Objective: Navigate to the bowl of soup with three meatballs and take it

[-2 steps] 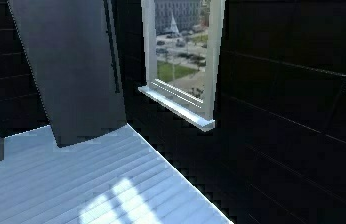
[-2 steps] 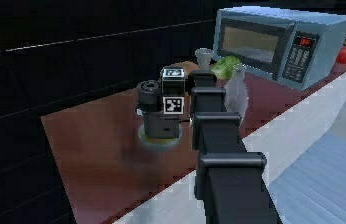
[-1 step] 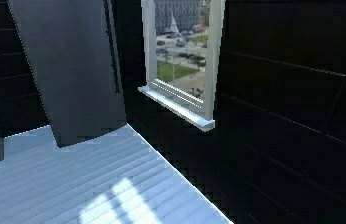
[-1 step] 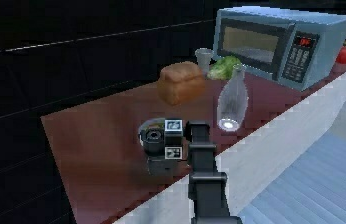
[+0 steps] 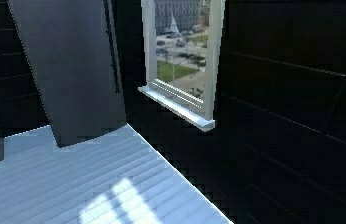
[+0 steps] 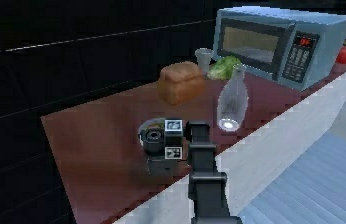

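On the reddish-brown countertop [image 6: 101,150], a small round dark thing with a pale rim [image 6: 151,128], perhaps a bowl, lies right at my gripper [image 6: 153,145]. Its contents are too small to make out. The dark arm [image 6: 206,190] rises from the bottom edge, and its two white marker squares [image 6: 172,140] stand just left of its upper end. The round thing lies on the counter at the gripper's far end, so I cannot tell whether the gripper holds anything.
Farther along the counter are a loaf of bread [image 6: 181,80], a clear glass vase [image 6: 231,100], a cup [image 6: 203,58], some green leaves [image 6: 221,67] and a microwave [image 6: 281,42]. In the forward view, a window [image 5: 181,50] is set in a black wall and a tall grey slab [image 5: 71,65] stands on pale plank floor [image 5: 81,180].
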